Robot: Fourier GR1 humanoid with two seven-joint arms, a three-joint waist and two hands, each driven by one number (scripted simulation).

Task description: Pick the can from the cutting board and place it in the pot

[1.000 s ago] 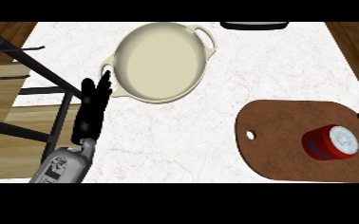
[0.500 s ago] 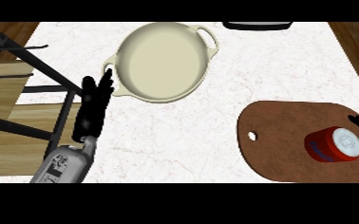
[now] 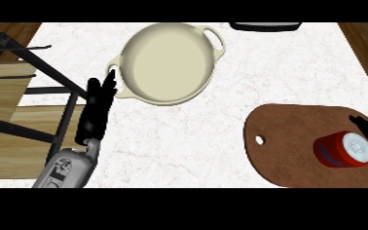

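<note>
On the brown rounded wooden cutting board [image 3: 295,146], at the right side of the white marbled worktop [image 3: 273,78], the small red can with a pale lid [image 3: 343,149] stood upright, not yet picked. Nothing of the task was done: the can had to be taken, carried across and put into the cream round pot with two handles [image 3: 167,63], which stood well apart, toward the far left.

The left hand [image 3: 98,107] rested just beside the pot's near handle, its fingers straight and pointing up, holding nothing. Of the right hand only a dark tip [image 3: 358,124] showed at the right edge, near the can; I cannot tell how its fingers stood.

Against the earlier frames, the left hand and the pot kept their places, and the dark tip came slightly more into view.
</note>
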